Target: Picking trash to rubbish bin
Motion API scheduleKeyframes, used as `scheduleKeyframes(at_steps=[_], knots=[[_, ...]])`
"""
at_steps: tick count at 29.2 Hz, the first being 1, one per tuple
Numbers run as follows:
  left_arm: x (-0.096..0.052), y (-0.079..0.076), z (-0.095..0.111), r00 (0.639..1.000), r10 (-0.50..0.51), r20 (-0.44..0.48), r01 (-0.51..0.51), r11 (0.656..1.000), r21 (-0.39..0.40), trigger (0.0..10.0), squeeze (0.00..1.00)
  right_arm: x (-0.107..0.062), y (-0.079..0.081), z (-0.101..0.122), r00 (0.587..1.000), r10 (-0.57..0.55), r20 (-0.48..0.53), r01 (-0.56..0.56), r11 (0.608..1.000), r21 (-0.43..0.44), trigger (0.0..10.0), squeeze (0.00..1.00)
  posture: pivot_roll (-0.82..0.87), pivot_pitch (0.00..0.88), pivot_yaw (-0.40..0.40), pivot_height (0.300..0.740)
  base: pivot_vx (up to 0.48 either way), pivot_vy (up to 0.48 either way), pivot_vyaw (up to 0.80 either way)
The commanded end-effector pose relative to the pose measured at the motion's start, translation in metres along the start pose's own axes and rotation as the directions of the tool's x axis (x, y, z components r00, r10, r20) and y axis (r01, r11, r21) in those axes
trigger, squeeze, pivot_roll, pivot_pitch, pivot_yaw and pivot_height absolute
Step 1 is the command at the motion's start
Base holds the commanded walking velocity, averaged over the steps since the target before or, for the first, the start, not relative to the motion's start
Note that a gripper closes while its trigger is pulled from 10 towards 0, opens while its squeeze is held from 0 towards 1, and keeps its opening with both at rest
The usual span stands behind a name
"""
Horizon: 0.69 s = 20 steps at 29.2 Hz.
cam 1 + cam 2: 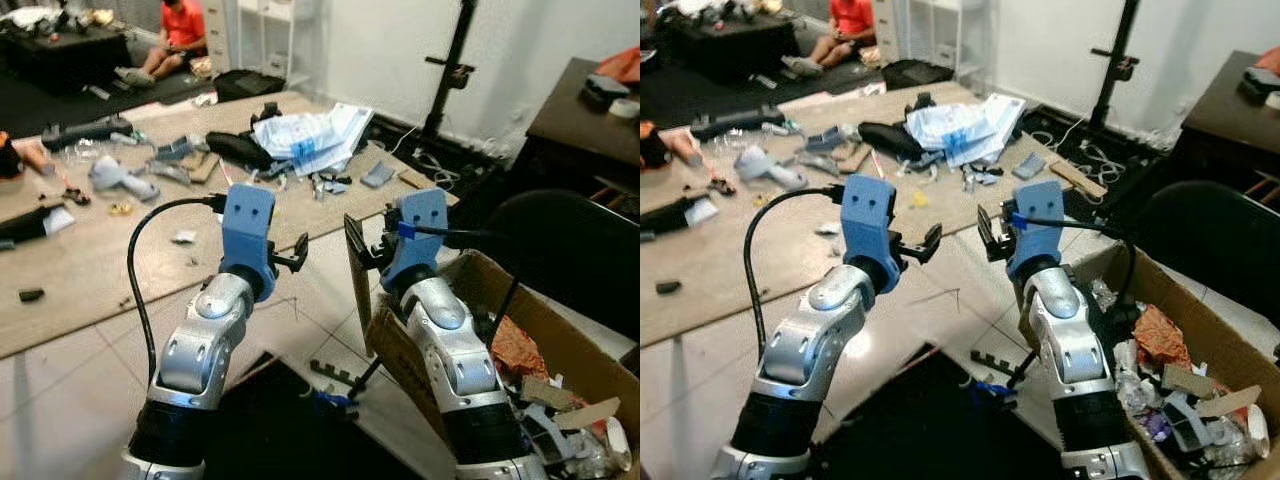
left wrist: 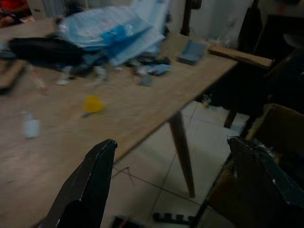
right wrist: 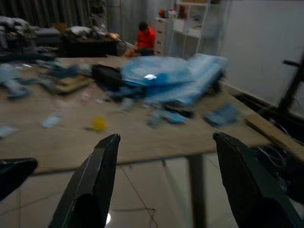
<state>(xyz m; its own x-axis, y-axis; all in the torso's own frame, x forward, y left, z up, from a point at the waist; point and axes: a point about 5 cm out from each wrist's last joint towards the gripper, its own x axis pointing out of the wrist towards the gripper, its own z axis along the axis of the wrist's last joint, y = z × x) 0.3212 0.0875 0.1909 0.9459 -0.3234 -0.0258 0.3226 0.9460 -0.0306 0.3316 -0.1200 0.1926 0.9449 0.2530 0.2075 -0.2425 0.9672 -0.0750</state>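
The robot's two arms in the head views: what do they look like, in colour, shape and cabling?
Both arms have rounded silver segments with black bands near the base. Each wrist carries a boxy blue housing ahead of two long black fingers: left gripper, right gripper. A black cable loops from the left housing down along the arm; another black cable runs from the right housing.

Open floor (image 1: 310,300) betw table (image 1: 730,260) & full cardboard box (image 1: 1200,320) — table leg (image 2: 183,152) stands in gap.

2 silver arms, each with 1 hand: left hand (image 1: 292,257), right hand (image 1: 362,252). 1 cardboard box (image 1: 560,330) lower right, 1 tabletop (image 1: 90,260), 1 person (image 1: 175,35) upper left.
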Motion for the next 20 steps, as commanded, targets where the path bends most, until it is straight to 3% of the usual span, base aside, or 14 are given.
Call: scheduleKeyframes(at_steps=[1,15,18,20], knots=[[0.0018,-0.0041,-0.0034,1.0,-0.007,-0.024,0.007,1.0,-0.004,10.0,0.0,-0.0016,-0.0044,-0.0015,1.0,-0.017,-0.008,0.018,1.0,0.013,10.0,0.0,0.0,0.047,-0.015,0.74,0.0,0.0,0.0],[0.0023,-0.0017,-0.0041,0.999,0.007,-0.037,-0.008,1.0,-0.012,10.0,0.0,-0.0001,-0.0007,-0.0001,1.0,0.003,-0.011,-0.003,1.0,0.019,10.0,0.0,0.0,0.043,-0.02,0.74,0.0,0.0,0.0],[0.0017,-0.0012,-0.0054,0.998,0.006,-0.055,-0.008,0.999,-0.043,10.0,0.0,-0.0004,-0.001,-0.0004,1.0,0.001,-0.012,-0.001,1.0,0.019,10.0,0.0,0.0,0.041,-0.025,0.74,0.0,0.431,0.0],[0.0015,0.0009,-0.0042,0.999,0.014,-0.048,-0.015,1.0,-0.012,10.0,0.0,-0.0003,-0.0013,-0.0005,1.0,0.001,-0.014,-0.001,1.0,0.021,10.0,0.0,0.0,0.041,-0.025,0.74,0.0,0.48,0.0]])
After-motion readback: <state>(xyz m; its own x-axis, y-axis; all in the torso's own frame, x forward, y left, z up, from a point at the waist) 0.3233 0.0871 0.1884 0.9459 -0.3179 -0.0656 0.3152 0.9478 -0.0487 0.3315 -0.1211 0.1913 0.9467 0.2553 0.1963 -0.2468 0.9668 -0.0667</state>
